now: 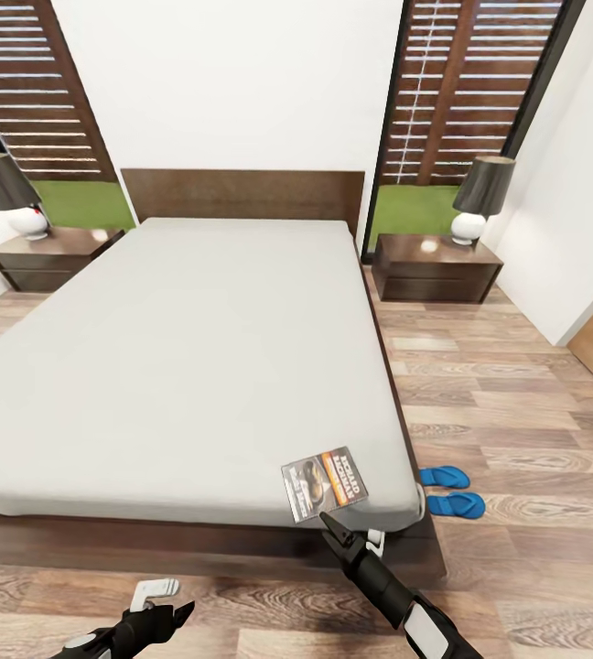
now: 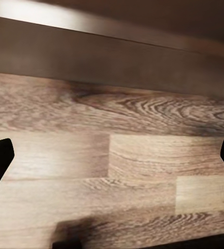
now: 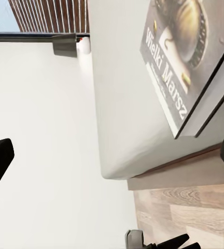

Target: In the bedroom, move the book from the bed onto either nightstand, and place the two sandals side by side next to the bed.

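Observation:
The book (image 1: 324, 483) lies flat on the pale grey mattress of the bed (image 1: 187, 366), at the near right corner. My right gripper (image 1: 331, 531) hovers just short of that corner, below the book's near edge, pointing at it. In the right wrist view the book (image 3: 190, 57) lies ahead on the mattress (image 3: 127, 104), and the right gripper (image 3: 112, 161) is open and empty. Two blue sandals (image 1: 444, 476) (image 1: 455, 504) rest side by side on the floor right of the bed. My left gripper (image 1: 164, 609) hangs low over the floor, and the left wrist view shows the left gripper (image 2: 112, 158) open.
A dark nightstand (image 1: 436, 267) with a lamp (image 1: 479, 206) stands right of the headboard, and another nightstand (image 1: 49, 256) with a lamp (image 1: 8, 197) stands left. The bed's dark frame (image 2: 112, 57) runs along the plank floor (image 1: 516, 403). A white wall (image 1: 562, 229) borders the right.

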Motion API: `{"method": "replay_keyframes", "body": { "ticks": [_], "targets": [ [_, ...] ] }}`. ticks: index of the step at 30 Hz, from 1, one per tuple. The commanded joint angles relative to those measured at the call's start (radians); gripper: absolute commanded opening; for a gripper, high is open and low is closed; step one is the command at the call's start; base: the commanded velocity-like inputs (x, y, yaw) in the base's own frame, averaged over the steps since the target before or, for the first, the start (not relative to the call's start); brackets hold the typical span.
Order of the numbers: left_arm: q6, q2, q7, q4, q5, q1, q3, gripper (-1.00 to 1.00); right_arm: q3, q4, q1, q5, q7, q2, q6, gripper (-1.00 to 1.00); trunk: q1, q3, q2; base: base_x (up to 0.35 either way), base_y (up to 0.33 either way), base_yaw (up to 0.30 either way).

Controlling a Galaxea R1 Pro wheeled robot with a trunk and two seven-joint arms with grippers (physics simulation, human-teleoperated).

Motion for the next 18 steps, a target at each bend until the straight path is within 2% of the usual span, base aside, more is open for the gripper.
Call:
{"method": "replay_keyframes", "body": {
  "ticks": [1, 18],
  "targets": [
    [0.000, 0.000, -0.006, 0.001, 0.007, -0.001, 0.001, 1.00, -0.001, 0.000, 0.000, -0.006, 0.002, 0.000, 0.010, 1.00, 0.004, -0.004, -0.008, 0.000, 0.000, 0.000],
    [0.000, 0.000, -0.006, 0.001, 0.007, -0.001, 0.001, 1.00, -0.007, -0.001, 0.000, -0.008, 0.009, -0.001, 0.021, 1.00, 0.069, -0.057, -0.127, 0.000, 0.000, 0.000]
  ]
}}
